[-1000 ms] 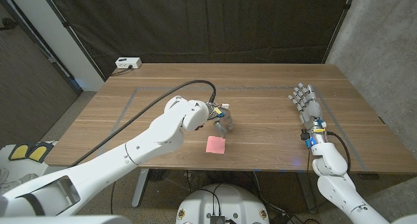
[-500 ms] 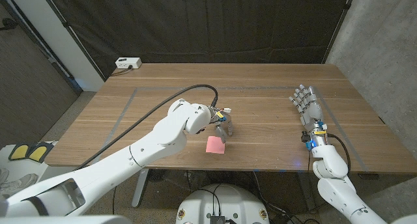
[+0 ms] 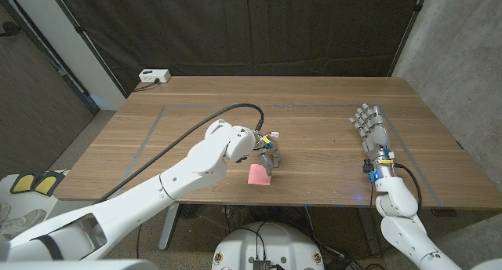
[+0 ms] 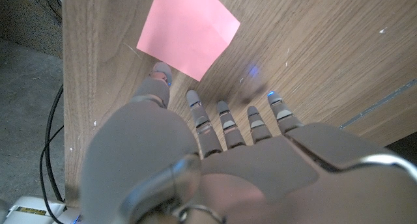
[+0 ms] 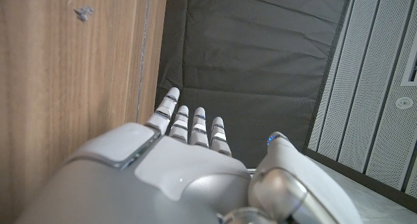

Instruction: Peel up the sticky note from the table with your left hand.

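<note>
Hovering over the near middle of the brown wooden counter (image 3: 314, 121), the robot's white-and-grey left hand (image 3: 268, 154) is catalogued just at the far edge of the small square pink paper sticky note (image 3: 260, 173). Position of item: the note lies toward the counter's near edge, at about 6 o'clock from the left hand, well apart from the right hand. Condition of item: in the left wrist view the pink note (image 4: 187, 31) appears to lie flat on the wood with no corner visibly lifted, though whether an edge has begun to rise is hard to judge. State of left hand (image 4: 195, 165): fingers (image 4: 196, 110) apart and extended toward the note, tips just short of its edge or barely meeting it; contact cannot be confirmed; nothing held. State of right hand (image 3: 370, 125): resting at the counter's 3 o'clock side, fingers (image 5: 199, 123) straight and close together, holding nothing. Progress, as judged: the reach looks complete; catching an edge, pinching it and peeling the note off are not yet done. Orientation: being square, the note has no true long axis; in the head view it sits slightly skewed to the counter's edges, one corner pointing roughly toward 5 o'clock.
</note>
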Controlling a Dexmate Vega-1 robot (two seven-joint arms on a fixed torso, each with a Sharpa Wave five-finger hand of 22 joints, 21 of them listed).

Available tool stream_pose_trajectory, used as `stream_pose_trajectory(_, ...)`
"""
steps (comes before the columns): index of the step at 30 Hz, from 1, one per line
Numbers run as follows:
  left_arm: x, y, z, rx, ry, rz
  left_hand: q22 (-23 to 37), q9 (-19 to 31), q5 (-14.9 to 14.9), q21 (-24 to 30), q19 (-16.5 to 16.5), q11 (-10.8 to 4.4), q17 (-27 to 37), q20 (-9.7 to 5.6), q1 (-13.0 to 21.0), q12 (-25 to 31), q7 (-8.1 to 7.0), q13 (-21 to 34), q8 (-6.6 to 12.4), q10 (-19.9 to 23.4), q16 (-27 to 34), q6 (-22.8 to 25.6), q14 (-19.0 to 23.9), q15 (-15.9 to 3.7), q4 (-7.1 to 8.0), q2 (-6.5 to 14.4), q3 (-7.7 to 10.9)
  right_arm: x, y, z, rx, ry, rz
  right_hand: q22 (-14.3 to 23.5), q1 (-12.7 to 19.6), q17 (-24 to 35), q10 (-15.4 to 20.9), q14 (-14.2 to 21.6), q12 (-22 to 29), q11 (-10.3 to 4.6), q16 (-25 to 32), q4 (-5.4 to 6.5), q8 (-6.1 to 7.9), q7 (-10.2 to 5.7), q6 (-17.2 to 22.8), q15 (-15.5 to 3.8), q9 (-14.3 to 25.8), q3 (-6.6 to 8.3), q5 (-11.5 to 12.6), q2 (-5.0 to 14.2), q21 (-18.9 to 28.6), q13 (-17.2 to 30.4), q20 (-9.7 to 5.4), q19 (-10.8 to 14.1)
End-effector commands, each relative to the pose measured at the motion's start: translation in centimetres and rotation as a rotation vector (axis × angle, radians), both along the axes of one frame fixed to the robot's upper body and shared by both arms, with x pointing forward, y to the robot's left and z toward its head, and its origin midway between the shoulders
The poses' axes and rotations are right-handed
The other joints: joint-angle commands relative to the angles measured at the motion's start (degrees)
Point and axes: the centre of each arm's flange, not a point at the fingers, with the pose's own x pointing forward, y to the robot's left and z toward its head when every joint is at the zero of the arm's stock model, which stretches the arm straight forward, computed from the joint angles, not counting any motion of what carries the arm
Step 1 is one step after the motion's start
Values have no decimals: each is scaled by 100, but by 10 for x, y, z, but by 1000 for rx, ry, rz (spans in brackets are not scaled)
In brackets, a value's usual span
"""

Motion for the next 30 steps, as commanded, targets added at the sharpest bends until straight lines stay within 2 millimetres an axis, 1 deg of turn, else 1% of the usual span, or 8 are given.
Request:
stream_pose_trajectory(1, 3, -2, -6, 32, 22, 26, 18, 16, 18, -14, 6, -10, 21, -17, 71, 36, 50, 18, 46, 85, 35, 134, 38, -27, 5, 9, -32, -1, 3, -5, 16, -8, -10, 20, -31, 31, 55, 62, -4, 12, 23, 20, -4, -10, 62, 13, 13, 27, -13, -4, -29, 22, 3, 26)
stream_pose_trajectory(4, 2, -3, -7, 53, 16, 40, 19, 18, 17, -16, 28, 9, 20, -32, 90, 51, 57, 24, 86, 123, 42, 263, 61, -46, 10, 24, -55, -2, 3, -6, 20, -11, -15, 20, -34, 32, 57, 73, -5, 13, 25, 21, -5, -14, 63, 6, 13, 28, -12, -5, -33, 22, 2, 32)
stream_pose_trajectory(10, -6, -5, -3, 88, 2, 69, 21, 44, 11, -34, 90, -37, 18, -73, 228, 76, 140, 45, 316, 206, 52, 860, 114, -91, -11, 53, -137, -6, 1, -8, 32, -17, -17, 22, -40, 32, 73, 93, -4, 13, 28, 21, -5, -18, 68, 5, 13, 30, -10, -8, -32, 22, -18, 67)
stream_pose_trajectory(14, -12, -6, -2, 105, -13, 89, 22, 52, 7, -41, 102, -30, 19, -88, 294, 53, 105, 52, 277, 156, 41, 754, 91, -94, -23, 73, -149, -8, 0, -9, 40, -20, -20, 23, -45, 33, 86, 104, -1, 14, 30, 23, -2, -20, 79, -2, 13, 32, -10, -9, -35, 23, -17, 79)
stream_pose_trajectory(22, -19, -7, -5, 145, -32, 139, 26, 120, -17, -64, 122, -63, 25, -114, 385, 97, 280, 83, 504, 258, 58, 1168, 157, -65, -14, 95, -226, -9, -1, -11, 57, -29, -23, 24, -54, 34, 90, 117, -5, 10, 30, 25, 0, -24, 92, 9, 13, 34, -9, -9, -41, 23, -9, 95)
stream_pose_trajectory(24, -19, -6, -6, 159, -28, 158, 29, 179, -29, -73, 140, -75, 29, -134, 412, 132, 413, 103, 655, 338, 54, 1401, 165, -75, 0, 104, -276, -9, -1, -11, 60, -29, -25, 24, -56, 34, 100, 123, -2, 7, 31, 25, -1, -26, 94, 4, 13, 35, -8, -10, -43, 23, -13, 100)
stream_pose_trajectory(27, -18, -4, -6, 145, -30, 162, 32, 304, -49, -69, 219, -127, 33, -166, 470, 218, 494, 136, 944, 541, 84, 1812, 284, -134, 18, 142, -355, -7, 0, -11, 68, -28, -23, 25, -59, 34, 100, 138, -4, 7, 36, 26, 2, -24, 102, -1, 13, 36, -8, -9, -46, 24, -11, 105)
stream_pose_trajectory(30, -21, -1, -2, 128, -53, 153, 34, 376, -59, -74, 234, -132, 34, -168, 484, 243, 453, 151, 1066, 597, 86, 1944, 314, -147, 24, 146, -396, -5, 1, -10, 67, -26, -20, 25, -61, 35, 101, 143, -6, 12, 36, 27, 1, -29, 104, 0, 13, 38, -8, -9, -50, 24, -14, 107)
